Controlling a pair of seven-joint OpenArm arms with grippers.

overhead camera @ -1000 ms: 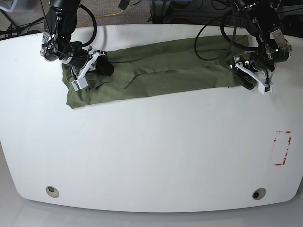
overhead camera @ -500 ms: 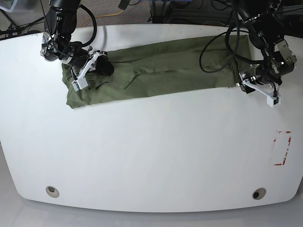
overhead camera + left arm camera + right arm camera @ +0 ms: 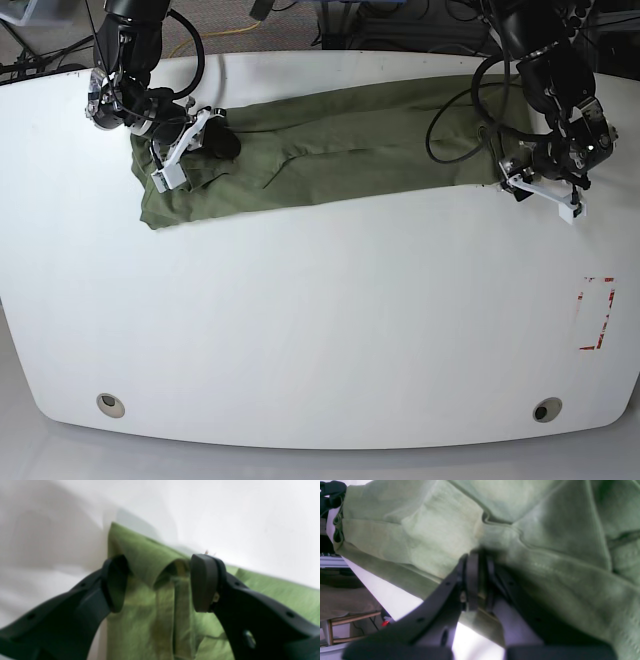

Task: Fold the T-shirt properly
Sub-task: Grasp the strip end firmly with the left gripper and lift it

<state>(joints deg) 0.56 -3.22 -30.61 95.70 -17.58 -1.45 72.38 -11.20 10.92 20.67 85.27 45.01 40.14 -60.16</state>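
Observation:
The olive-green T-shirt (image 3: 350,150) lies as a long wrinkled band across the far part of the white table (image 3: 320,320). My right gripper (image 3: 218,142), on the base view's left, is shut on a pinch of the cloth near the shirt's left end; the right wrist view shows the closed gripper (image 3: 477,580) with fabric squeezed between its fingers. At the shirt's right end is my left gripper (image 3: 507,172). In the left wrist view this gripper (image 3: 157,582) stands open, its two dark fingers straddling a folded corner of the T-shirt (image 3: 150,555) without pressing on it.
A red taped rectangle (image 3: 597,313) marks the table near its right edge. Two round holes (image 3: 111,404) (image 3: 546,409) sit near the front edge. Cables and dark equipment crowd the floor behind the far edge.
My left arm has swung toward the table's front and right, coming down beside the shirt's right end. The right arm and the shirt's left end have stayed put.

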